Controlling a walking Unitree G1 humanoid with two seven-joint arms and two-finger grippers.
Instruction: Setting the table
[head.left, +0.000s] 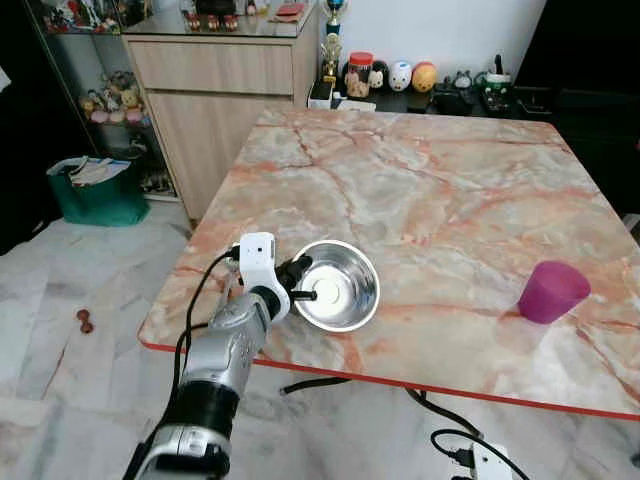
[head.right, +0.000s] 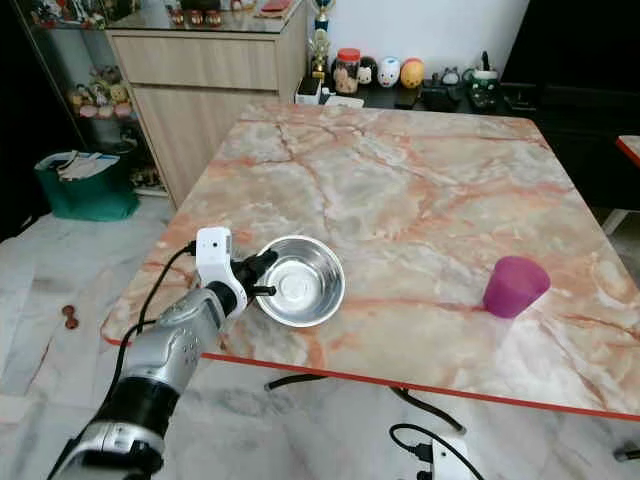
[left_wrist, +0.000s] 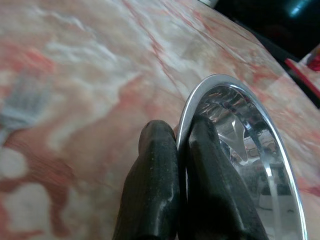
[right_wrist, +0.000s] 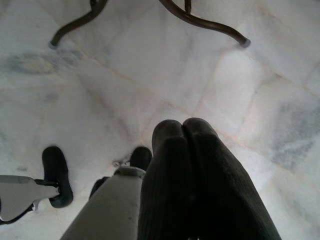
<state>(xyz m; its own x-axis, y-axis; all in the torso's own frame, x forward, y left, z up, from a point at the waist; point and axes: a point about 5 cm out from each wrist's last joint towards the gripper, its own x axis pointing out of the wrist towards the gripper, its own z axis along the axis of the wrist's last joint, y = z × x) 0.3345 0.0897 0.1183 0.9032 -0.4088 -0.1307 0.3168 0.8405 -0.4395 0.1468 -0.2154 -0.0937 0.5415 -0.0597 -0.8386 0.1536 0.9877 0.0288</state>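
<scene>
- Marble table (head.left: 420, 190), red-edged, in a tiled room.
- Left gripper (head.left: 297, 277) fingers (left_wrist: 155, 195) pinch steel bowl (head.left: 338, 285) rim, near front-left corner.
- Purple cup (head.left: 551, 291) stands near right edge.
- Right gripper (right_wrist: 187, 165) clenched, idle above floor.
- Early stage, judging: bowl unplaced, little laid.

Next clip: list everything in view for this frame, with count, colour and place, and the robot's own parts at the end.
Round stainless-steel bowl: 1, silver, upright near the table's front left corner.
Plastic cup: 1, purple, upright near the table's front right.
Marble-pattern table: 1, pink and grey with a red edge, centre of the scene.
Wooden cabinet: 1, light brown, behind the table on the left.
Bag: 1, green, on the floor left of the cabinet.
Small figurines: several, mixed colours, on the dark shelf behind the table.
Camera mount: 1, white, on the right arm's wrist in front of the table.
Left gripper: 1, black, shut on the bowl's rim.
Right gripper: 1, black, shut, hanging above the floor.
</scene>
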